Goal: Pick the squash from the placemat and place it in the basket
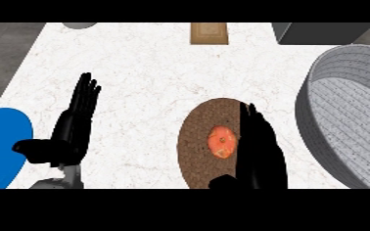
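An orange squash (221, 142) lies on a round brown placemat (198, 132) in the lower middle of the counter. My right hand (259, 149) stands over the placemat's right part, just right of the squash, fingers straight and pointing away, thumb low at the near edge. It is open and holds nothing. A large grey woven basket (339, 112) sits at the right edge, close to the right hand. My left hand (72, 122) rests open at the lower left, fingers up, far from the squash.
A blue object (11, 142) shows at the left edge beside the left hand. A small wooden board (209, 33) lies at the back middle, a dark box (318, 33) at the back right, a grey round thing (78, 25) at the back left.
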